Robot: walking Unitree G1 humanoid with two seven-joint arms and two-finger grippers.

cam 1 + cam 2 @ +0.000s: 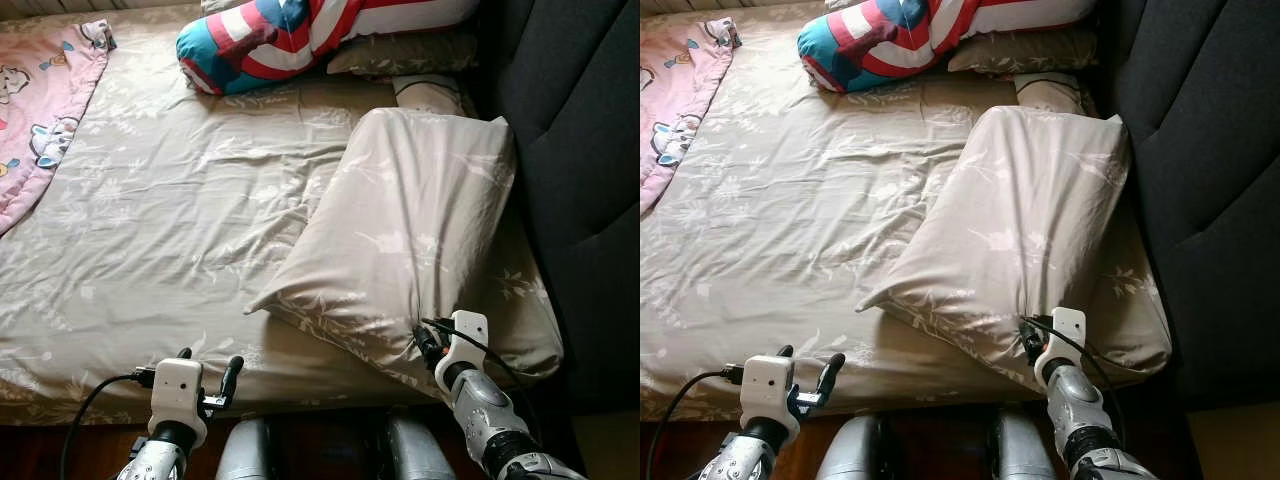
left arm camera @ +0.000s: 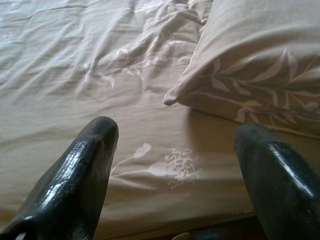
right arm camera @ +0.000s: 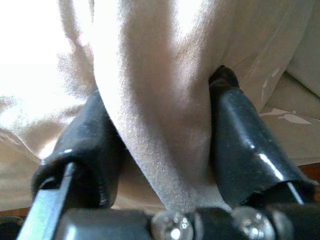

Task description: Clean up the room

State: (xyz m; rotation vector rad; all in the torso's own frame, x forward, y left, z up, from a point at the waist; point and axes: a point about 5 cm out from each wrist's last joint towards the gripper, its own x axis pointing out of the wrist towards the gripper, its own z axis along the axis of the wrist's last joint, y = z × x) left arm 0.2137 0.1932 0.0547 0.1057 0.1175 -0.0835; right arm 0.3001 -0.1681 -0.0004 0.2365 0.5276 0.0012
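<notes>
I looked down on a bed [image 1: 180, 230] covered in a beige sheet printed with pale leaves. A large pillow [image 1: 410, 230] in the same fabric lay aslant on the bed's right side, its far end near the dark padded headboard [image 1: 580, 150] and its near edge by the foot of the mattress. My right gripper [image 1: 428, 340] had bitten into that near edge: the wrist view showed a thick fold of pillowcase pinched between the two black fingers [image 3: 95, 145], so the hold was on cloth and some filling. My left gripper [image 1: 210, 375] hovered over the near edge of the sheet, fingers spread wide with nothing between them, the pillow's pointed corner just ahead of it.

I judged the pillow light, soft and floppy (it would sag and swing from a single edge grip). The case could slide over the filling, so a deep bite at a corner or seam seemed safest, with the left gripper free to take the loose corner.

Farther up lay a red, white and blue striped cushion [image 1: 290, 35], and a pink cartoon blanket [image 1: 40, 100] on the left.
</notes>
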